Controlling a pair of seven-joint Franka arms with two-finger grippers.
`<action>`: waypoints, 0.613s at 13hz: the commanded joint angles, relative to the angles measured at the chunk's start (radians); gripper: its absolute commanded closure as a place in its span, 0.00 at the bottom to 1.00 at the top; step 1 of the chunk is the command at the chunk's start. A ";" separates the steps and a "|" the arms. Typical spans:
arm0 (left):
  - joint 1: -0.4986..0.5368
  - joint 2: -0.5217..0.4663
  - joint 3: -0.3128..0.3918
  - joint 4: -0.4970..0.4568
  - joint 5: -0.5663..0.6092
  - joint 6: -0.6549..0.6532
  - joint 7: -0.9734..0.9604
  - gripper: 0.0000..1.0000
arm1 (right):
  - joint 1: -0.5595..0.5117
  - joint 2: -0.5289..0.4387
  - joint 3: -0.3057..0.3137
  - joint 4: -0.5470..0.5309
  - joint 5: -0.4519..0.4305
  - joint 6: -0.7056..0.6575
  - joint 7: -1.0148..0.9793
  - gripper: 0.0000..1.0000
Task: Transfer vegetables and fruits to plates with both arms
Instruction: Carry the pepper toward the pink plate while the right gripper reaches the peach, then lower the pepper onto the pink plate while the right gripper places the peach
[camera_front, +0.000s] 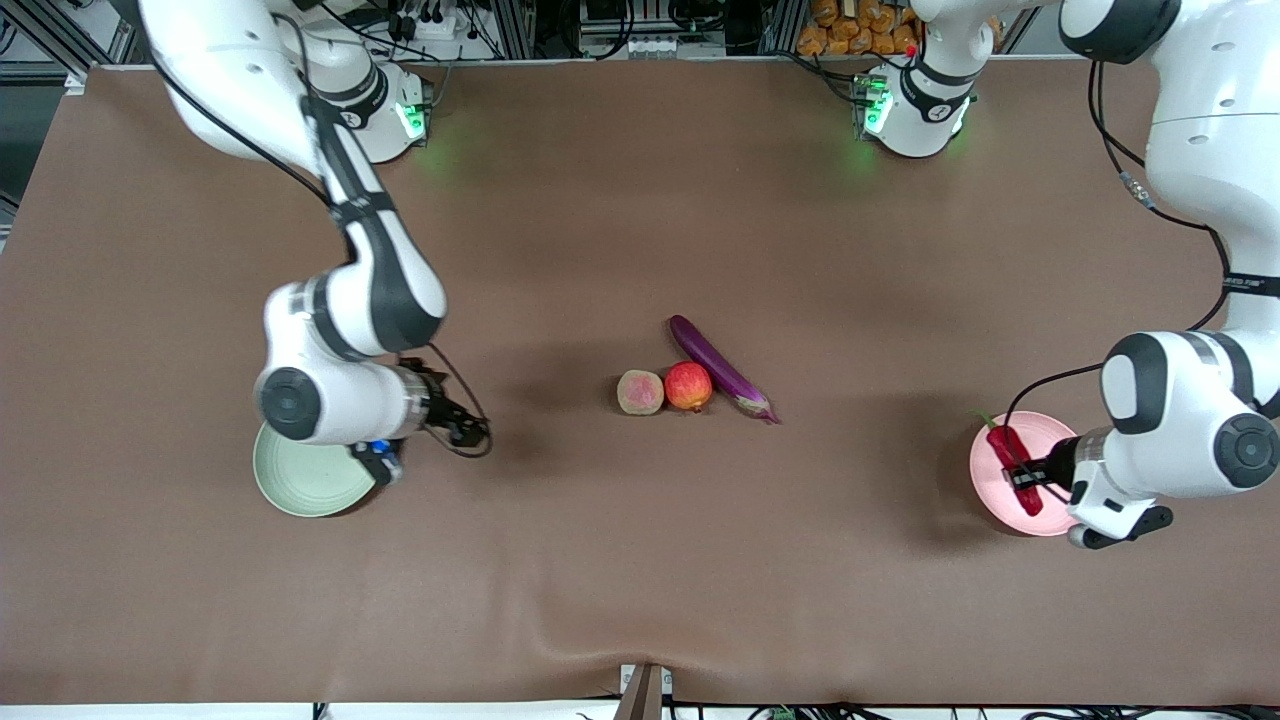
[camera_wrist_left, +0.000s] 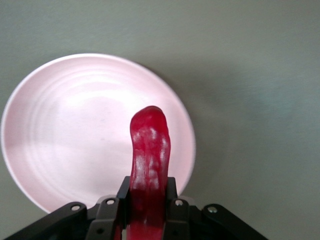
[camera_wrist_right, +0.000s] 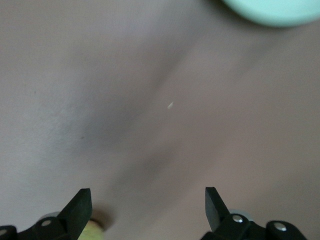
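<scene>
Brown tabletop (camera_front: 640, 200) fills my view. My left gripper (camera_front: 1022, 474) clamps the red chili pepper (camera_front: 1012, 465) over the pink plate (camera_front: 1000, 492). My right gripper (camera_front: 470, 432) hangs spread and empty just beside the green plate (camera_front: 300, 485). Eggplant (camera_front: 720, 368), apple (camera_front: 688, 386) and peach (camera_front: 640, 391) lie mid-table, well apart from the pink plate.

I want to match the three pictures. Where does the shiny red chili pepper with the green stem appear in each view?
Front view: the shiny red chili pepper is over the pale pink round plate, held in the left tool.
Left wrist view: the pepper sticks out between the tool's fingers, over the plate.
Right wrist view: not in it.
Shared landmark: the pink plate, in the front and left wrist views only.
</scene>
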 joint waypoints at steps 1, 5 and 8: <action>0.046 -0.015 -0.018 -0.067 0.020 0.045 0.007 1.00 | 0.029 0.047 -0.008 0.018 0.126 0.088 0.116 0.00; 0.060 0.017 -0.017 -0.064 0.017 0.080 0.009 1.00 | 0.107 0.092 -0.008 0.021 0.208 0.238 0.251 0.00; 0.058 0.025 -0.017 -0.061 0.020 0.082 0.009 1.00 | 0.176 0.122 -0.008 0.029 0.206 0.304 0.373 0.00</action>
